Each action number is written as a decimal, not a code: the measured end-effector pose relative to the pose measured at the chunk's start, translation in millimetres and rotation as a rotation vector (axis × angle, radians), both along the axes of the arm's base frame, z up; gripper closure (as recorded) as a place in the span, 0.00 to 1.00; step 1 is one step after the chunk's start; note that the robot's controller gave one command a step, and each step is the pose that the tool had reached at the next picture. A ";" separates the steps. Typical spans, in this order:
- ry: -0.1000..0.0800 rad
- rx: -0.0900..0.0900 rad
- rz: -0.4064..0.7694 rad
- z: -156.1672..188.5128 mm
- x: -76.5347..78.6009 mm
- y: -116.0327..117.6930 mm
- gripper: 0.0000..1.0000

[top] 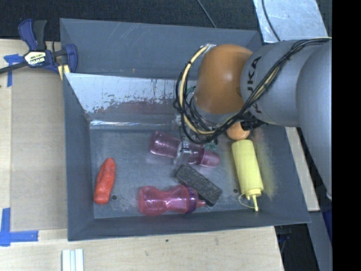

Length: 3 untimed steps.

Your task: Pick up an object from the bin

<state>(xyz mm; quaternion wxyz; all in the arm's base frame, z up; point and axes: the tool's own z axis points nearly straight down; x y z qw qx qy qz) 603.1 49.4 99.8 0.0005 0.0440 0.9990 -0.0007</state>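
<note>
My gripper is low in the middle of the bin, right over a translucent purple bottle that lies on its side; the bottle's narrow end pokes out to the gripper's right. Just in front of it a dark grey block lies slantwise. A pink translucent bottle lies on its side along the near wall, touching the block's end.
A yellow squeeze bottle lies at the right, nozzle toward the near wall. Behind it a small orange ball sits partly under the arm. A red-orange carrot-shaped thing lies alone at the left.
</note>
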 end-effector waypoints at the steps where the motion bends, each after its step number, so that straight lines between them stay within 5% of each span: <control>1: -0.007 0.006 -0.238 -29.4 9.2 3.0 0.00; 2: -0.004 0.002 -0.146 -28.4 4.2 -12.6 1.00; 3: -0.004 0.002 -0.146 -28.4 4.1 -12.6 1.00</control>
